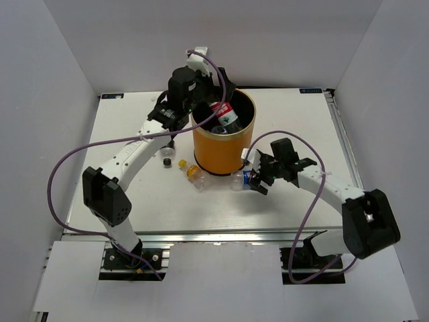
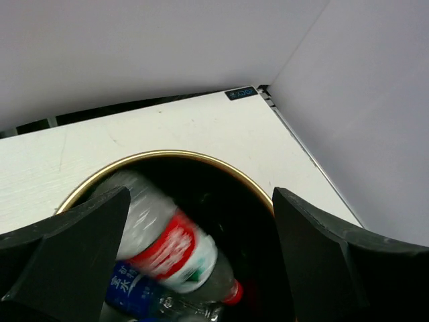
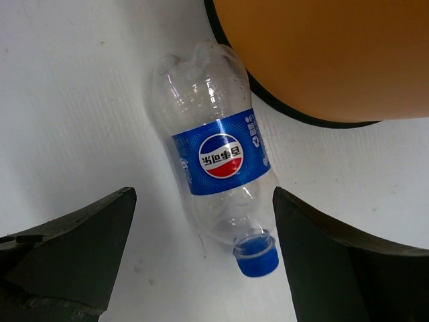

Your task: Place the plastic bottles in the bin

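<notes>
Right tool [image 3: 204, 196] is hovering wide apart over the Pepsi bottle [image 3: 218, 161], which is lying mid-tabletop [image 1: 288, 127] just beside the base of the orange bin [image 3: 322, 60]. I'd be squeezing across the label, staying off the bin wall. Left tool [image 2: 201, 196] is hanging apart, empty, over the bin. Free room's toward the near edge.

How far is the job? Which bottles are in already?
Done: a red-label bottle and a blue-label bottle lie inside the bin, under the open left end effector. In hand: the open right end effector straddles the Pepsi bottle. Left: the yellow-capped bottle and others beside it.
</notes>
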`<act>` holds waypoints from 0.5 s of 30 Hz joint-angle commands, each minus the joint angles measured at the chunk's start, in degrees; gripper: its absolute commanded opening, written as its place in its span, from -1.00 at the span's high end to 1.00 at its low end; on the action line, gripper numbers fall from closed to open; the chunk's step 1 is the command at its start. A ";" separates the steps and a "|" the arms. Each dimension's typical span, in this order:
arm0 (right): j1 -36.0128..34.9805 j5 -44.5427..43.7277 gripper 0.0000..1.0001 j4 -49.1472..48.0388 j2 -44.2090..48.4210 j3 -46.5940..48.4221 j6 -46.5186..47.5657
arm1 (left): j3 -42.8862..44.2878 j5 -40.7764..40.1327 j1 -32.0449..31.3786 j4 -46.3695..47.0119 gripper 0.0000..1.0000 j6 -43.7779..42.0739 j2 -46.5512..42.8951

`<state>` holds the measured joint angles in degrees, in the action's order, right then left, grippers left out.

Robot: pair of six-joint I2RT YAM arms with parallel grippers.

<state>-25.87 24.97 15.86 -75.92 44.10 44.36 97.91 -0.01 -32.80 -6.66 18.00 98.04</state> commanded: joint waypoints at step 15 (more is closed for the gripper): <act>-3.48 -6.43 0.13 -0.31 -16.72 5.74 -4.54 | -5.42 -25.03 2.47 -2.48 -0.96 -2.10 -14.18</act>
<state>-28.40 19.40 12.38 -91.81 47.44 41.63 96.88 -14.55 -32.10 -7.75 15.35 90.85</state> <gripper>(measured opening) 0.562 0.982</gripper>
